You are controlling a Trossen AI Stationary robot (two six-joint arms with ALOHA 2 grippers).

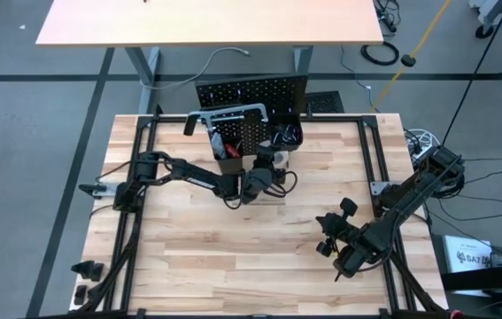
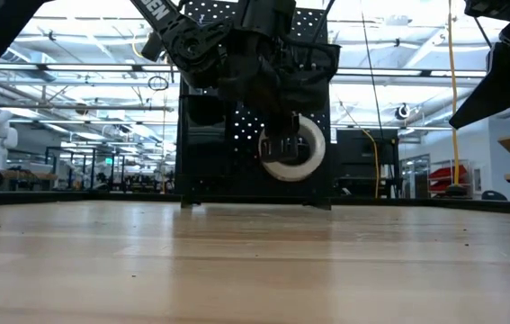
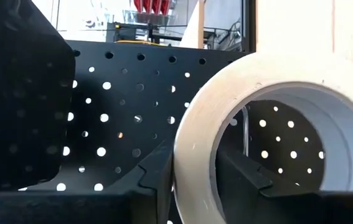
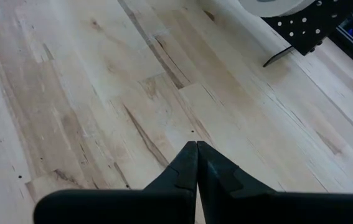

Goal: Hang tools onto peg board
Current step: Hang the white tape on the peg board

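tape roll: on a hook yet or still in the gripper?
In the gripper. The left gripper is opening around the tape roll, off the table in front of the peg board. No hook visibly through it.

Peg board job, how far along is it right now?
Mostly done, it seems: the grey hacksaw and other tools already sit on the peg board. In hand: the left tool is opening around the white tape roll up against the board. The right tool waits shut over bare tabletop.
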